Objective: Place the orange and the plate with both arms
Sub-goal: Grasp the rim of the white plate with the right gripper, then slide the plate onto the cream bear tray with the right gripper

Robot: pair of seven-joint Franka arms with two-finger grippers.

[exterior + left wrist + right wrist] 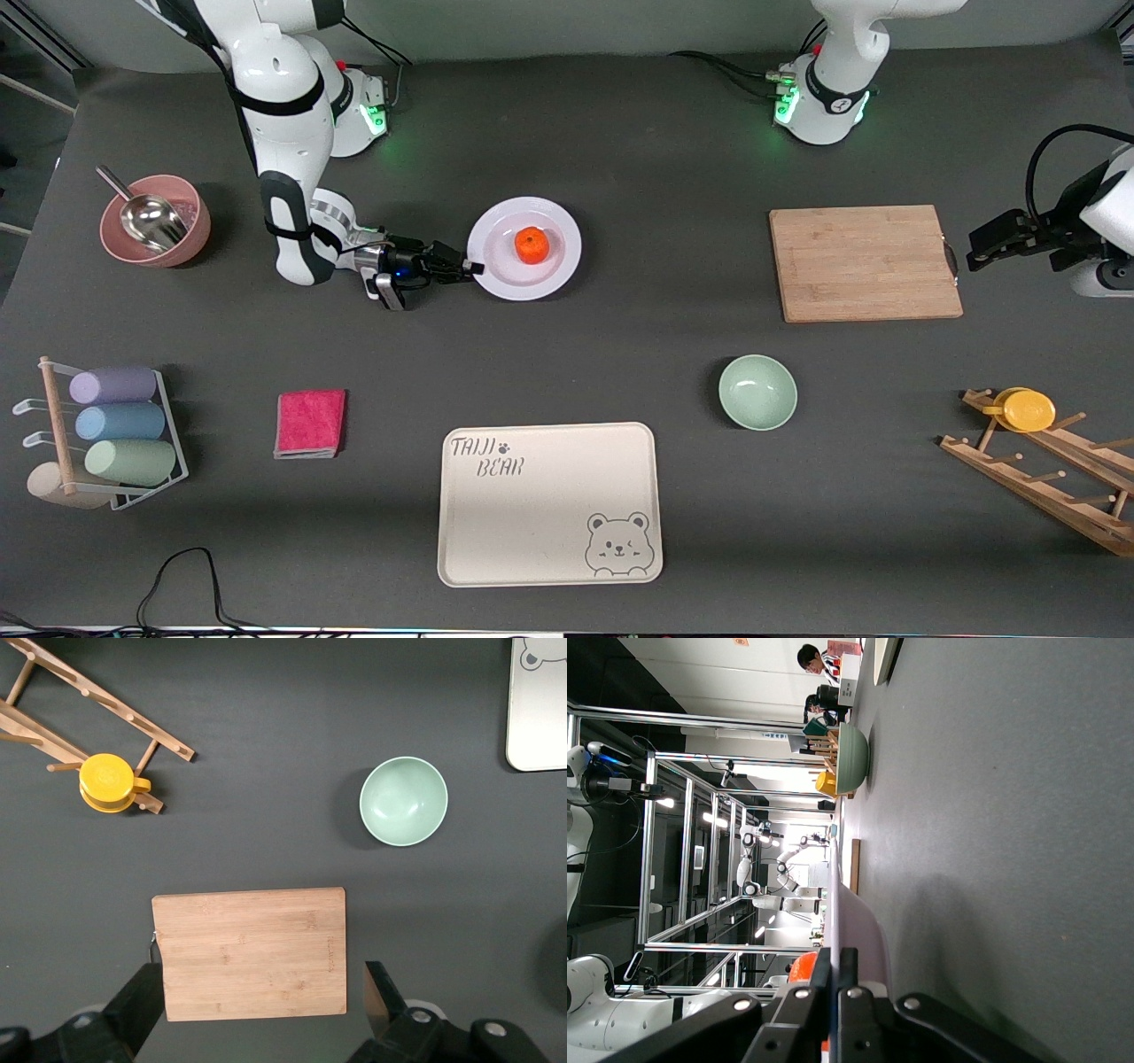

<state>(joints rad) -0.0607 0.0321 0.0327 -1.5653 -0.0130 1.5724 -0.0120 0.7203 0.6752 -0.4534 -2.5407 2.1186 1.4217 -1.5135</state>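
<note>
The pale lavender-white plate [509,270] is on the table's middle, toward the right arm's base. The orange [532,245] sits on it at its centre. My right gripper [474,267] is low at the table and shut on the plate's rim, one finger above the rim and one below. In the right wrist view the rim [859,921] runs between the fingers of my right gripper [839,961], with the orange [802,967] just past them. My left gripper [974,257] is open and empty, waiting in the air by the cutting board's end; it also shows in the left wrist view [264,979].
A wooden cutting board [864,263] lies toward the left arm's end. A mint-green bowl [757,392] and the cream bear tray [547,501] are nearer the camera. There is also a pink bowl with a scoop [155,221], a pink cloth [310,423], a cup rack [111,434], and a yellow cup on a wooden rack [1026,410].
</note>
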